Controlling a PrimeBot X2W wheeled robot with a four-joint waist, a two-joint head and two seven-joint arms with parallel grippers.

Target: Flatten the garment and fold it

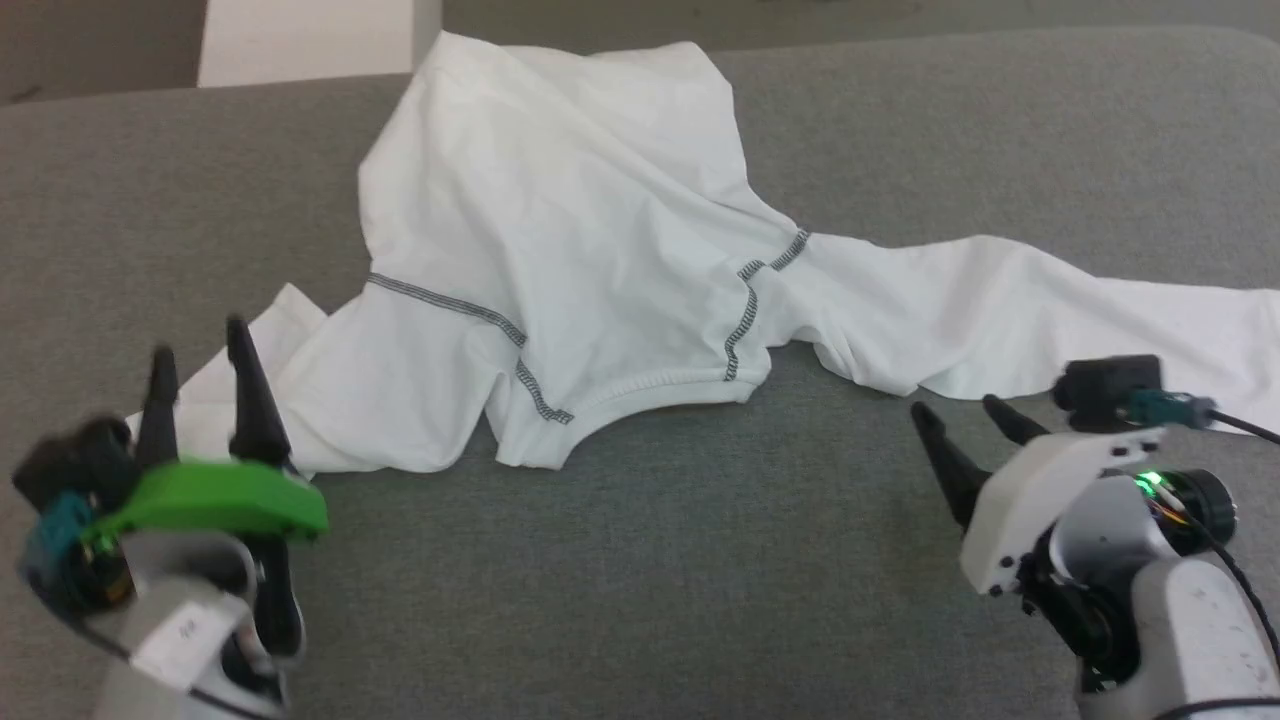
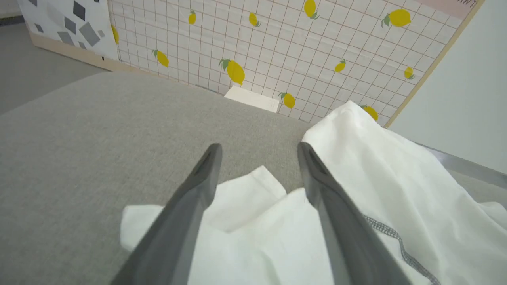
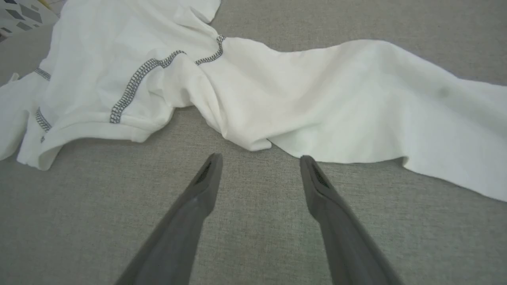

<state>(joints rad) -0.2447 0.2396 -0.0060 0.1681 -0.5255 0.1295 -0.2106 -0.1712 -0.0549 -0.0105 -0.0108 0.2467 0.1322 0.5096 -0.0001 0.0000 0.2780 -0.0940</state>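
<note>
The large white thin-knit garment with dark grey zigzag stitching along its seams lies crumpled on a broad grey woven fabric surface. Its body is bunched into a raised heap, the ribbed neck opening faces the robot, one sleeve trails far out to the right of the heap, and a shorter rumpled part spreads to the left.

The left gripper hangs over that left-hand part, near its outer end. Its two dark fingers stand well apart and hold nothing. In the left wrist view white cloth lies between and beneath them, but whether they touch it cannot be told. The right gripper is just beside the near edge of the long sleeve, over bare grey surface. Its jaws are also spread wide and empty.

Beyond the far side of the garment stand a rigid white box and a wall panel printed with yellow lemons.

The work seems to be at the flattening stage, with both claws approaching for a first hold; no fold looks begun. The next move probably calls for each gripper to come down on a sleeve edge, pinch the thin knit firmly and draw it outward from the heap. The soft cloth may slip or drag unevenly.
</note>
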